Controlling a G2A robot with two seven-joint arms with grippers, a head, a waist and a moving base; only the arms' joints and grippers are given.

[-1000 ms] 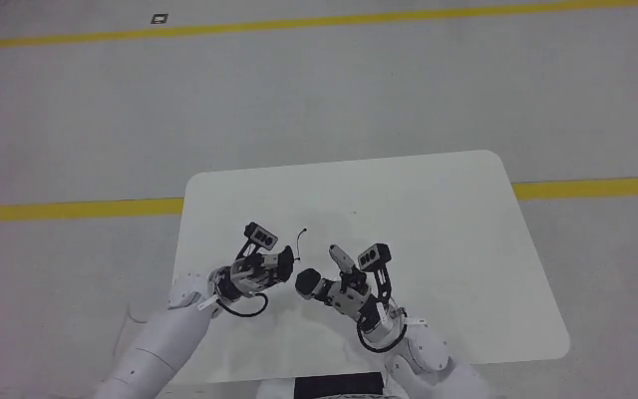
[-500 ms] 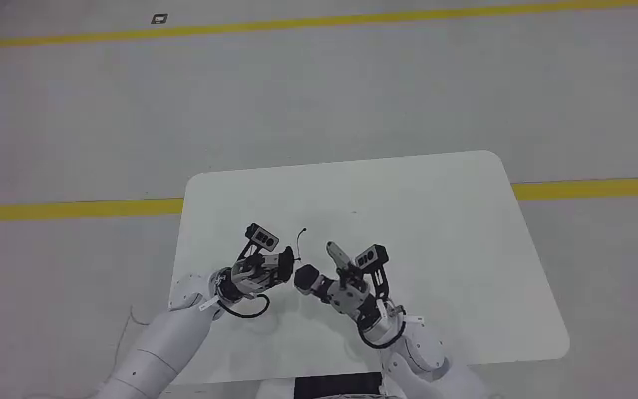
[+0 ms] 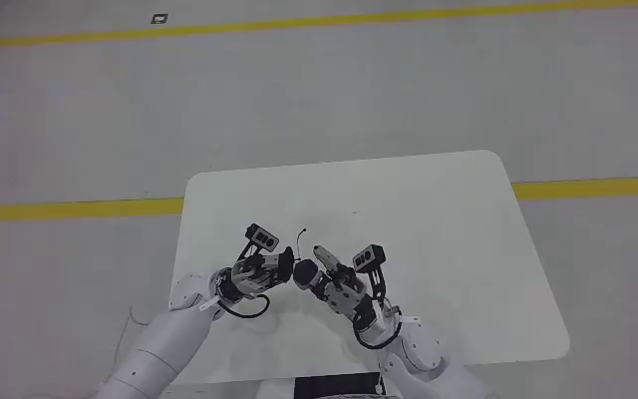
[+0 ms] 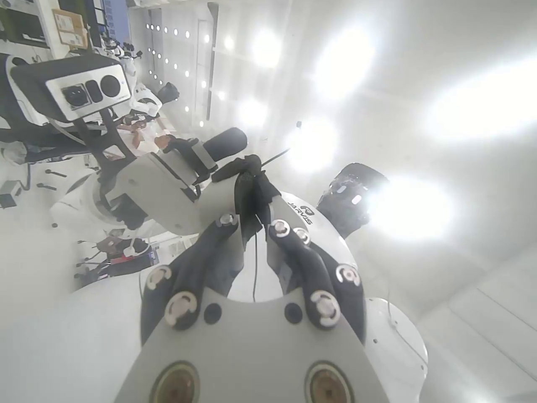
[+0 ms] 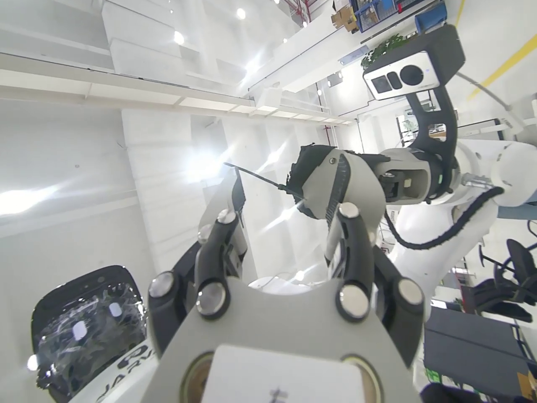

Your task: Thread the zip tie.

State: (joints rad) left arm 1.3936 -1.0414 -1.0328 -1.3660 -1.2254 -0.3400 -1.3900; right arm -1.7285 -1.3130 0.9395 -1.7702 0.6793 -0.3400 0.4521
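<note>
The left hand (image 4: 251, 182) grips the black zip tie (image 4: 275, 157) between its closed dark fingertips. A thin free end pokes out past the tips, and the rest of the strap trails back toward the palm. The right hand (image 5: 285, 199) is wide, its fingers well apart, close against the left hand's tips. The tie's free end lies near one of its fingers. Both hands are over the near part of the white bench (image 3: 439, 219).

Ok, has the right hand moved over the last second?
Yes. Against the table, the right hand has slid sideways toward the left hand, which has stayed put holding the zip tie.
</note>
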